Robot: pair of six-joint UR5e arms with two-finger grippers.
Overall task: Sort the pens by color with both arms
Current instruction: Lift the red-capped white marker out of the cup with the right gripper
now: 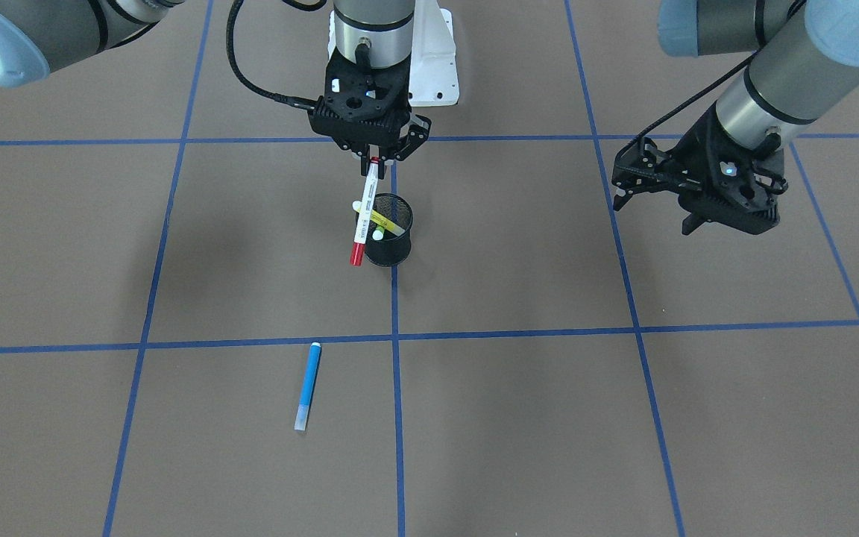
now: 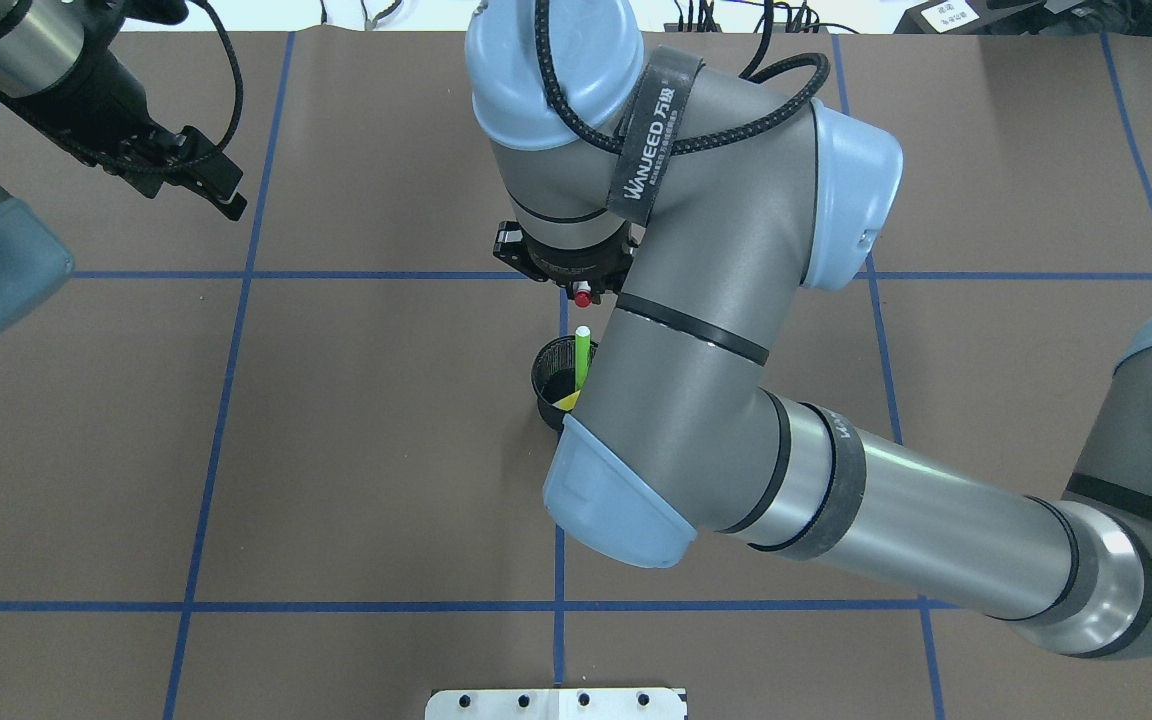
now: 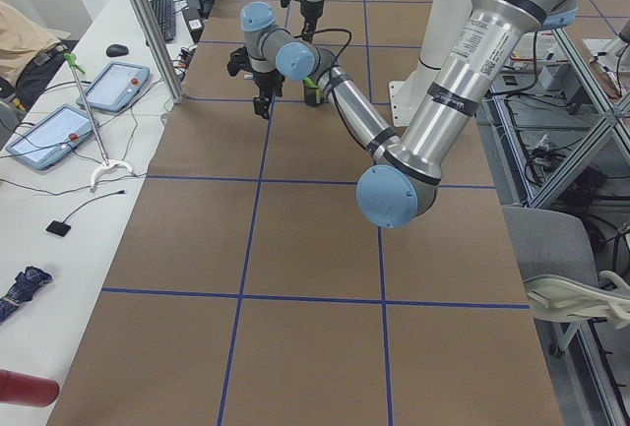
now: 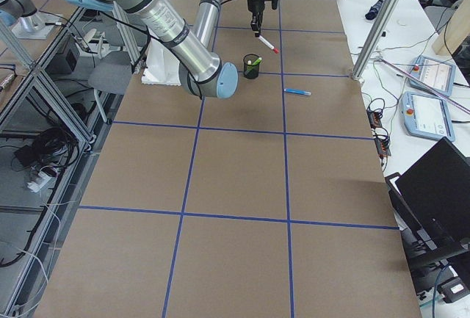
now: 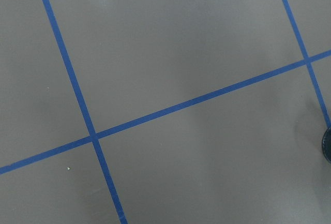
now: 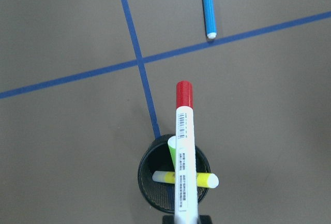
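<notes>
A black strap (image 2: 651, 150) wrapped around the right arm (image 2: 696, 420) carries white capitals reading "WANJEED", followed by two characters too small to make out in the overhead view. The white-barrelled pen (image 6: 182, 167) bears a barcode (image 6: 181, 126) near its red end, with lines of fine black print running down the barrel below it; none of that print can be read. A white card (image 2: 946, 15) at the far right edge beyond the surface shows dark lettering, also too small to read.

Front view steeply down, right wrist close overhead, both show blue pen (image 1: 308, 385)
</notes>
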